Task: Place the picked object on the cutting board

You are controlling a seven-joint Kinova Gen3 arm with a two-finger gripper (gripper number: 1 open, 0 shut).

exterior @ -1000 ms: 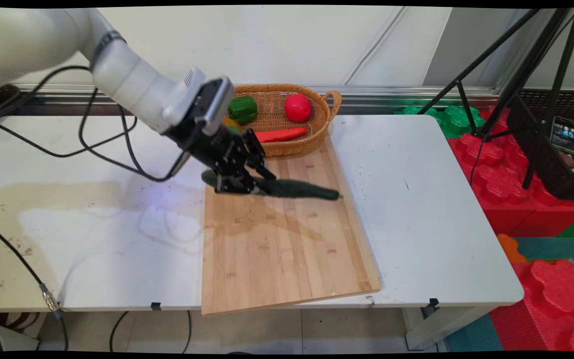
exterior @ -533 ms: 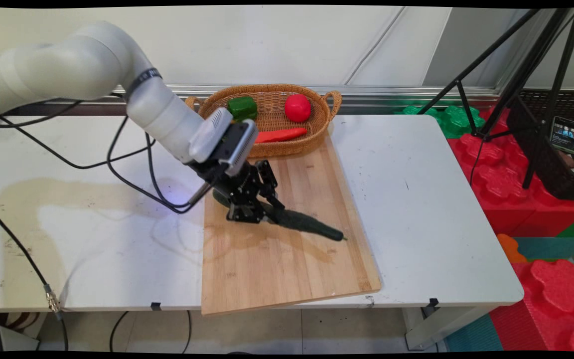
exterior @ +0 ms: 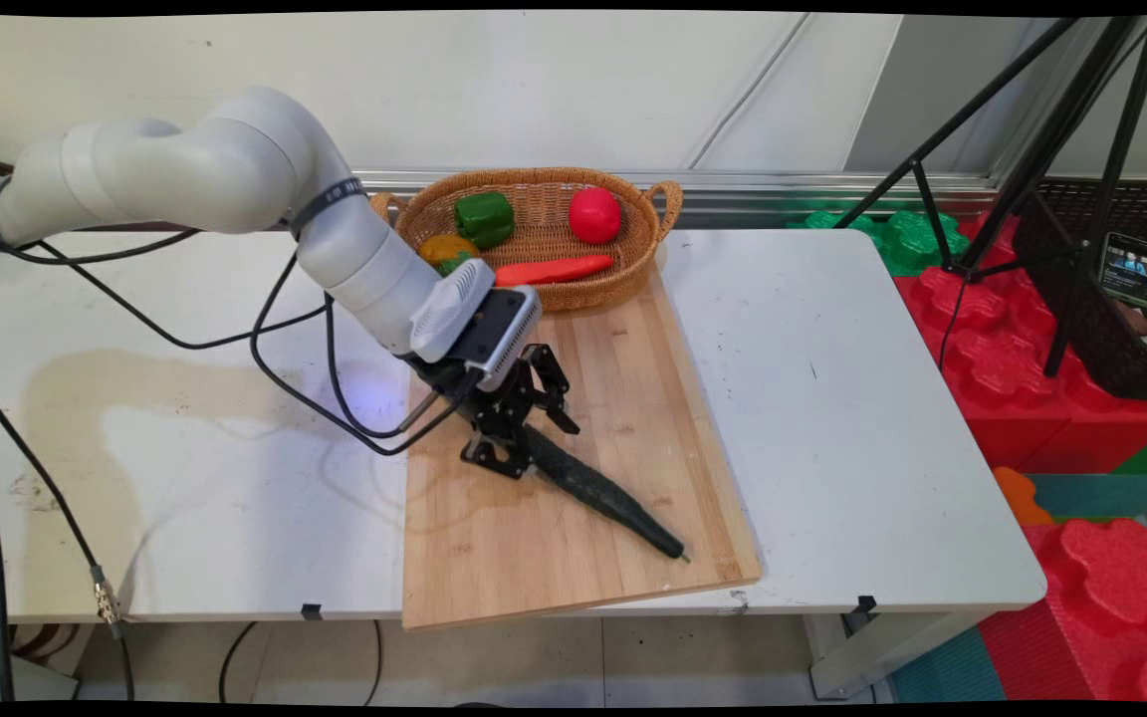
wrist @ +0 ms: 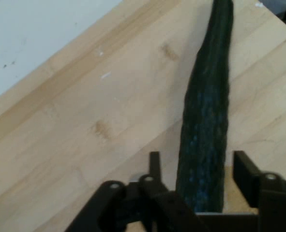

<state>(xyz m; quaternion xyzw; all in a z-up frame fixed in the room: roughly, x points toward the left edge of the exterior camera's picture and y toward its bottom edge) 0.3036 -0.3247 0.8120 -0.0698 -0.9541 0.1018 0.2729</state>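
one dark green cucumber [exterior: 598, 490] lies flat on the wooden cutting board [exterior: 544, 558], and the black pincer [exterior: 512, 450] straddles its upper end with fingers spread, one finger [wrist: 155, 166] on each side. in the hand view neither pad seems to press the skin, though the far one sits close. the cucumber stretches away from the pincer toward the board's near right corner. behind the pincer, at the board's far edge, sits a wicker basket [exterior: 653, 214] with a green pepper [exterior: 485, 218], a red ball-like fruit [exterior: 594, 214], a long red vegetable [exterior: 554, 270] and an orange piece [exterior: 446, 250]. black cables [exterior: 285, 368] trail over the white worktop [exterior: 862, 398] to the pincer's left
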